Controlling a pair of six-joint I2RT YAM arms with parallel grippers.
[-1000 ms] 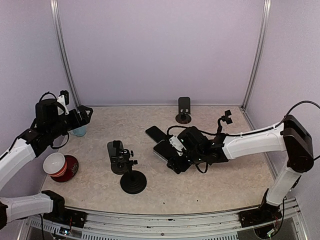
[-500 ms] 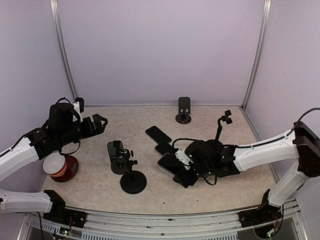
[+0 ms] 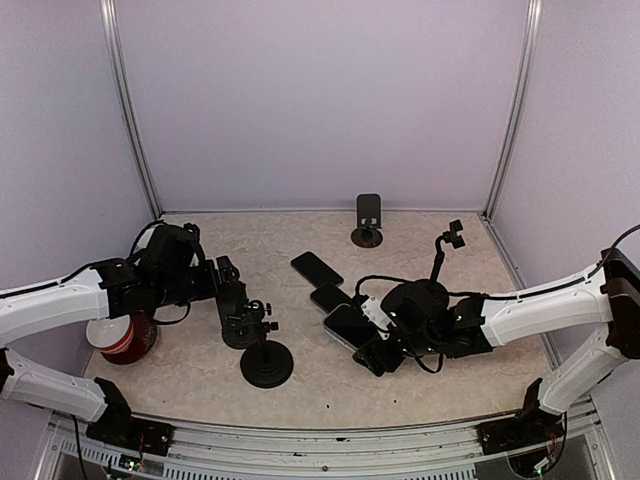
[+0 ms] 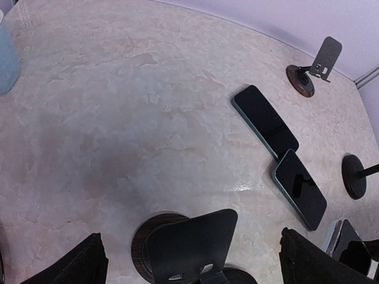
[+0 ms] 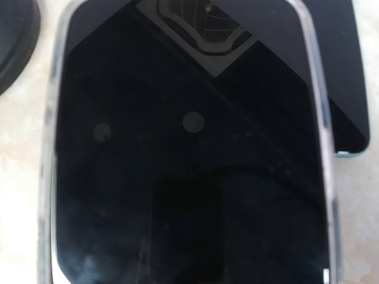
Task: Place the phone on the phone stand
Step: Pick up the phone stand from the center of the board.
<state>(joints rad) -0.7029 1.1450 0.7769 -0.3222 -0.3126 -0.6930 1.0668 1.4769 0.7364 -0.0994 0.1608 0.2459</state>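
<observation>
Three dark phones lie in a row mid-table. The nearest phone (image 3: 349,324) has its near end in my right gripper (image 3: 384,352), which is shut on it low over the table. That phone fills the right wrist view (image 5: 189,148), hiding the fingers. My left gripper (image 3: 228,290) is open. Its fingertips (image 4: 83,266) stand either side of the black phone stand (image 4: 192,245) with the round brown base, also seen from above (image 3: 236,312). The other two phones (image 4: 265,121) (image 4: 299,188) lie flat beyond it.
A second phone stand (image 3: 367,222) is at the back. A black tripod mount (image 3: 266,362) sits just near of the left stand. A thin pole mount (image 3: 440,255) is right of the phones. A red cup (image 3: 128,335) is at the left and a blue cup (image 4: 6,59) at the far left.
My left arm swung right from the blue cup to the near phone stand. My right gripper drew the phone toward the near right, off the other phones.
</observation>
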